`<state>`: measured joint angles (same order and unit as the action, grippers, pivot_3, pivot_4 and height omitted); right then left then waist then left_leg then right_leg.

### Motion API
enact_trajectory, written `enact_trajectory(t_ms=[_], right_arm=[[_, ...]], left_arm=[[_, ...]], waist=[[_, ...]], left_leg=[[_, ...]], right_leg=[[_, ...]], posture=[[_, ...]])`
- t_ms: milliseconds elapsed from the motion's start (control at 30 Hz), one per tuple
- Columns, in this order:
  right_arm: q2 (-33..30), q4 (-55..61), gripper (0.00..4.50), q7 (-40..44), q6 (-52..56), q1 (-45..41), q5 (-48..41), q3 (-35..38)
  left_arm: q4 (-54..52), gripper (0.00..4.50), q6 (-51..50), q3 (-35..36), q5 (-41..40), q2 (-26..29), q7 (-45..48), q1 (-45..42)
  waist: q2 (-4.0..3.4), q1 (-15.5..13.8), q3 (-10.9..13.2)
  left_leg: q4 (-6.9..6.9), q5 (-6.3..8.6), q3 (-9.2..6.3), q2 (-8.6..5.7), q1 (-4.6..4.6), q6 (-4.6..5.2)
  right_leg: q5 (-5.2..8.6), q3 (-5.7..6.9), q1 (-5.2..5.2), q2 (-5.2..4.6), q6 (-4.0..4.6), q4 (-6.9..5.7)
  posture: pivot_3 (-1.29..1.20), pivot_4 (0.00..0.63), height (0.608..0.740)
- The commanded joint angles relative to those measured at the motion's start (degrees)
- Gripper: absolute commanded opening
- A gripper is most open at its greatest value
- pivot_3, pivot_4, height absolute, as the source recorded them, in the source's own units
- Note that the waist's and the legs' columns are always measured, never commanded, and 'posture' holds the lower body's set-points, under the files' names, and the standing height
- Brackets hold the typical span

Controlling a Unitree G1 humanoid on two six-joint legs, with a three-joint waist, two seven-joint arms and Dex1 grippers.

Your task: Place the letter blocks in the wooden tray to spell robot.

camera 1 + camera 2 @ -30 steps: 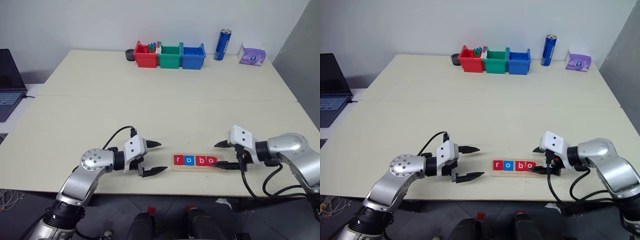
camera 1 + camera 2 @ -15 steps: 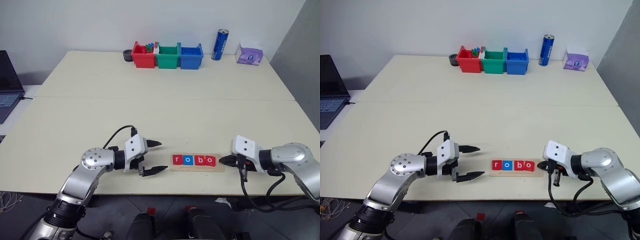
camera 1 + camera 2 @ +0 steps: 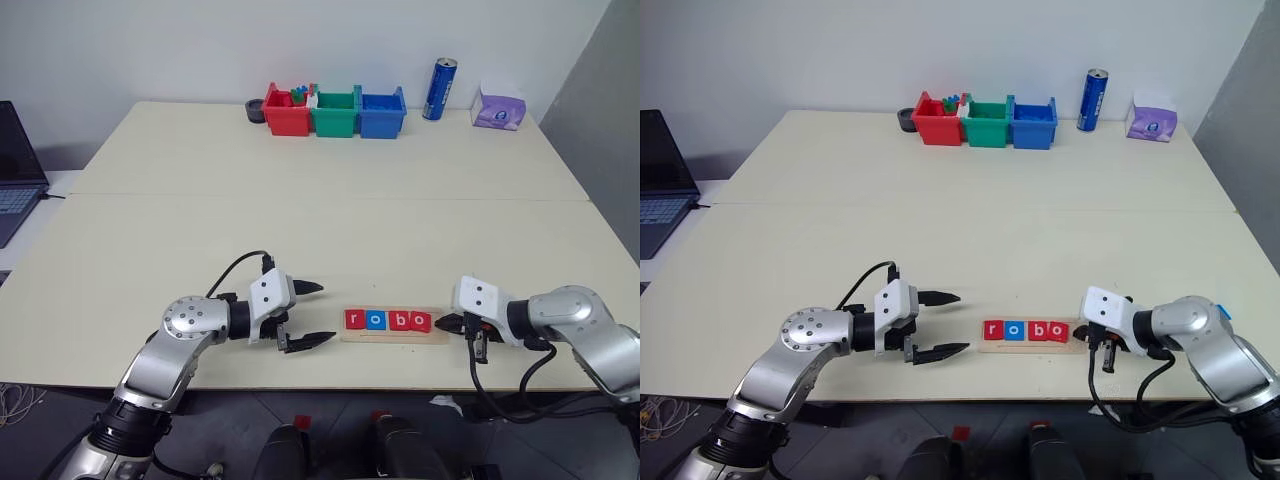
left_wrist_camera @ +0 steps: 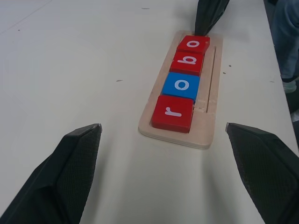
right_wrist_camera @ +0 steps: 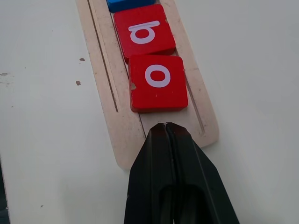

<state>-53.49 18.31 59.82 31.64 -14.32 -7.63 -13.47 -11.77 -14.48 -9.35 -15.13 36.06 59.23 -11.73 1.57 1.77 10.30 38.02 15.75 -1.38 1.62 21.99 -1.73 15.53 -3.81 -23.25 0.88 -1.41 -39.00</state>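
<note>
4 letter blocks (image 3: 388, 321) sit in the wooden tray (image 3: 393, 336), lower centre of the head view, reading r-o-b-o: red r (image 4: 172, 112), blue o (image 4: 181, 86), red b (image 4: 188, 61), red o (image 5: 158, 82). The tray's right end is bare wood. Right gripper (image 5: 164, 125), fingers pressed together w/ nothing between them, has its tip over that bare end, just short of the last red o. Left gripper (image 3: 312, 315) hangs just left of the tray, fingers wide apart, holding nothing. Top centre of frame: red bin (image 3: 288, 112), green bin (image 3: 336, 112), blue bin (image 3: 383, 112) in a row. Blue can (image 3: 441, 89) & purple tissue pack (image 3: 499, 108) to their right. Laptop (image 3: 17, 167) at left edge.
</note>
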Motion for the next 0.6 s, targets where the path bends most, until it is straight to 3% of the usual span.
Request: enact_trajectory(t_ms=[33,600], right_arm=[[-0.2,0.0,0.04,1.1,-1.5,-1.3,0.9,-0.5],[4.0,-0.7,0.04,1.6,-1.3,-4.8,1.4,-2.3]], left_arm=[[-2.3,4.50,0.4,0.6,-0.4,0.2,-0.4,0.2],[-2.6,4.50,0.2,0.4,-0.5,0.1,-0.7,0.0]], waist=[[0.00,0.0,0.0],[0.00,0.0,0.0]], left_leg=[[0.00,0.00,0.00,0.00,0.00,0.00],[0.00,0.00,-0.02,0.00,0.00,0.00]], right_leg=[[0.00,0.00,0.00,0.00,0.00,0.00],[-0.04,0.02,0.00,0.00,0.06,-0.01]], posture=[[0.00,0.150,0.740],[0.00,0.150,0.740]])
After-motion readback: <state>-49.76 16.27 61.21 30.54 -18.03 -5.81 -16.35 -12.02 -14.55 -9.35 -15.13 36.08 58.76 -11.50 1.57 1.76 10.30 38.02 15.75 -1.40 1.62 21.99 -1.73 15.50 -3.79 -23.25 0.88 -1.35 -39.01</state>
